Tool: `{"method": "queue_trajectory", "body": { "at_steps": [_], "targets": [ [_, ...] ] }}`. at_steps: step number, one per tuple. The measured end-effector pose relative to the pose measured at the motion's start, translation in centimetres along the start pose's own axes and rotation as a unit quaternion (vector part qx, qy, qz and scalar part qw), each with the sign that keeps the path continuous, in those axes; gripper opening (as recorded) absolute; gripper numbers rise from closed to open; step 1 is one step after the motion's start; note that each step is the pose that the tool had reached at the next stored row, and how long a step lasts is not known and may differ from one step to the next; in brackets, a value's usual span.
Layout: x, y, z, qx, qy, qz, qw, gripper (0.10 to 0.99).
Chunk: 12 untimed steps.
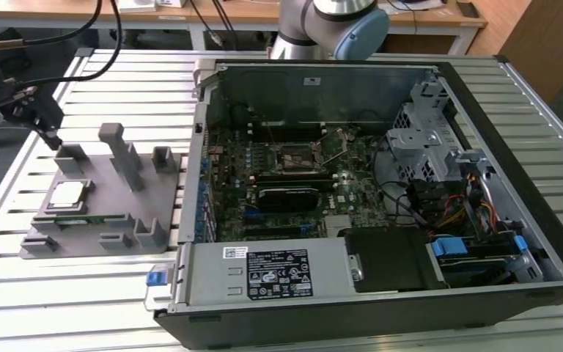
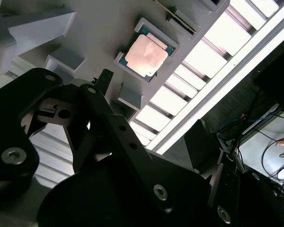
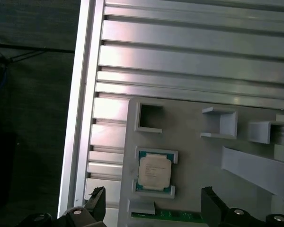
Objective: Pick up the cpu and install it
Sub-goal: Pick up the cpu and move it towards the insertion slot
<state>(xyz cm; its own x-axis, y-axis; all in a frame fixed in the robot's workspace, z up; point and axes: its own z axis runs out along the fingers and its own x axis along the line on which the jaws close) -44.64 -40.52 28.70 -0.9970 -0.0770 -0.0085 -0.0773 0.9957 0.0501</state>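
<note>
Two fingers (image 3: 98, 204) of the end effector (image 3: 153, 190) stand wide apart, holding nothing. We see the cpu (image 3: 154, 172) directly beneath, lying flat in a square pocket of the grey holder (image 3: 189, 156); it is square, with no long axis. A green memory stick (image 3: 168, 216) lies just beside it. The open computer case (image 1: 360, 319) sits well apart on the table (image 1: 115, 81).
</note>
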Motion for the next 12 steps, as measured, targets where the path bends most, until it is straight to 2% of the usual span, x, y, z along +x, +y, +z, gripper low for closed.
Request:
{"method": "queue_trajectory", "body": {
  "at_steps": [12],
  "targets": [
    [-0.04, -0.44, 2.05, 0.0000, -0.0002, 0.002, 1.0000, 0.878]
  ]
}}
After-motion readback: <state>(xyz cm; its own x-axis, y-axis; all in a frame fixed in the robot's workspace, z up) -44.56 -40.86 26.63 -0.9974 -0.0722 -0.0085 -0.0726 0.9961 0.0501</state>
